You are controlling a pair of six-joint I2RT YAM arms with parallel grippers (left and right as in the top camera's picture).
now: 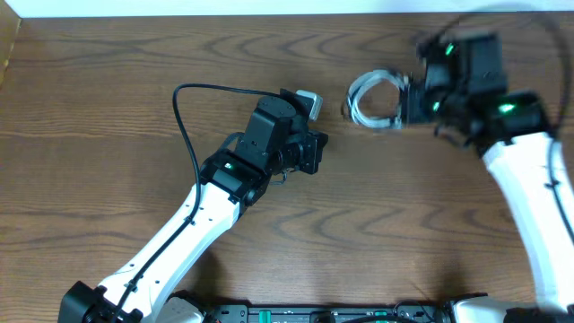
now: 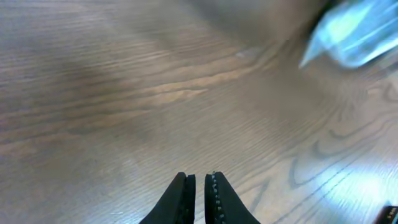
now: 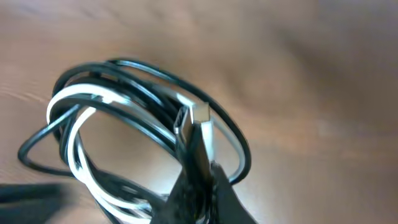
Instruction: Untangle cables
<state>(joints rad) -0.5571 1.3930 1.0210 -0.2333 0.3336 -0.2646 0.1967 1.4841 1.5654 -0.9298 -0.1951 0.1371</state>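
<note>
The cables point(image 1: 372, 100) are a small coil of thin black and white cords with plug ends, at the back right of the wooden table point(image 1: 108, 117). My right gripper point(image 1: 405, 101) is shut on the coil's right side. In the right wrist view the coil point(image 3: 106, 124) hangs from the closed jaws point(image 3: 202, 158), lifted above the wood, with a plug end by the fingertips. My left gripper point(image 1: 316, 152) sits left of the coil, apart from it. In the left wrist view its jaws point(image 2: 200, 182) are nearly closed and empty over bare wood.
A thicker black robot cable point(image 1: 193, 108) loops above the left arm. A pale blurred shape point(image 2: 354, 34) shows at the upper right of the left wrist view. The table's back edge point(image 1: 269, 13) meets a white wall.
</note>
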